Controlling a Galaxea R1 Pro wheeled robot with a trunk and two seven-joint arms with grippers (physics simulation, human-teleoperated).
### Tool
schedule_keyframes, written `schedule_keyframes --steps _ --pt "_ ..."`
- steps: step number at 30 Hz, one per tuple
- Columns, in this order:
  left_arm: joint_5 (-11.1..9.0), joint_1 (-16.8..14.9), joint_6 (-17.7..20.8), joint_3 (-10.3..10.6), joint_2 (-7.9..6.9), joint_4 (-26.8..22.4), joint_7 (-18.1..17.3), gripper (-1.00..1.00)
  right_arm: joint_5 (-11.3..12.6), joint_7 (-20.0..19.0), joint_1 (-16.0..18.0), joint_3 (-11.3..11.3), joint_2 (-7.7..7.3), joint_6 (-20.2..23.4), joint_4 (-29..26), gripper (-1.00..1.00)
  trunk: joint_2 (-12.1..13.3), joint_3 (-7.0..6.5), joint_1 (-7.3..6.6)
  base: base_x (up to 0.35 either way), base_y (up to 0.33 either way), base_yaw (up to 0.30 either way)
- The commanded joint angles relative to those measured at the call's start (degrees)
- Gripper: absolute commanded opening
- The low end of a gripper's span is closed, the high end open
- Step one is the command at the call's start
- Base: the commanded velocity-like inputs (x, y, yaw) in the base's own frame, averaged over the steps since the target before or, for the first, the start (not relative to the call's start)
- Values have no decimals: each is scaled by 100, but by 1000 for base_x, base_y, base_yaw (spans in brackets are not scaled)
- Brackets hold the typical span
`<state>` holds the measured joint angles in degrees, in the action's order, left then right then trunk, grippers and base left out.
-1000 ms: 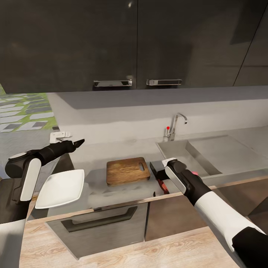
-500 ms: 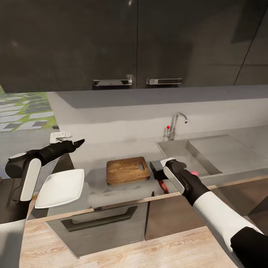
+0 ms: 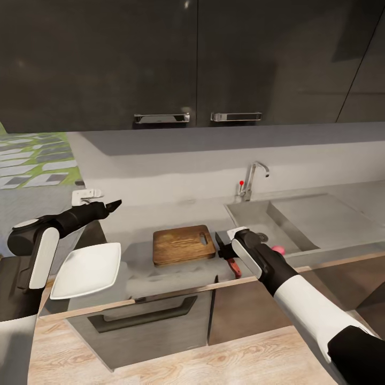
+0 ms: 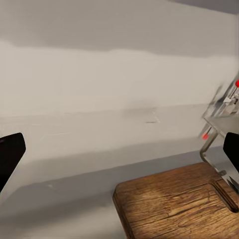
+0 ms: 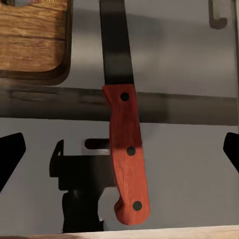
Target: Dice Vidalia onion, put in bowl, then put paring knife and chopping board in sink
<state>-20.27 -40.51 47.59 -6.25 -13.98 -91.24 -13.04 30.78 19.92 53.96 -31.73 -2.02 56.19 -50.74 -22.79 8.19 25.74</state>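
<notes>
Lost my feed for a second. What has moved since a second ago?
The right arm slid slightly left, so the right gripper now hangs open over the paring knife, nothing grasped yet. A pink object at the sink is uncovered. The left gripper, chopping board and bowl stayed put.

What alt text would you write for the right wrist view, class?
A red-handled paring knife lies flat on the grey countertop, between the open right gripper's dark fingers. A corner of the wooden chopping board lies beside its blade.
</notes>
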Motion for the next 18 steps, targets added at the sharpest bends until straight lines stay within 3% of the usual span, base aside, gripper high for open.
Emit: schedule_keyframes --steps 1,18 --pt "14 -8 31 -8 1 -5 -33 100 60 56 9 -26 -4 12 -7 100 -13 13 4 55 -44 0" --pt "14 -6 31 -14 1 -1 -32 100 69 64 5 -15 4 21 -7 100 -13 13 4 39 -37 0"
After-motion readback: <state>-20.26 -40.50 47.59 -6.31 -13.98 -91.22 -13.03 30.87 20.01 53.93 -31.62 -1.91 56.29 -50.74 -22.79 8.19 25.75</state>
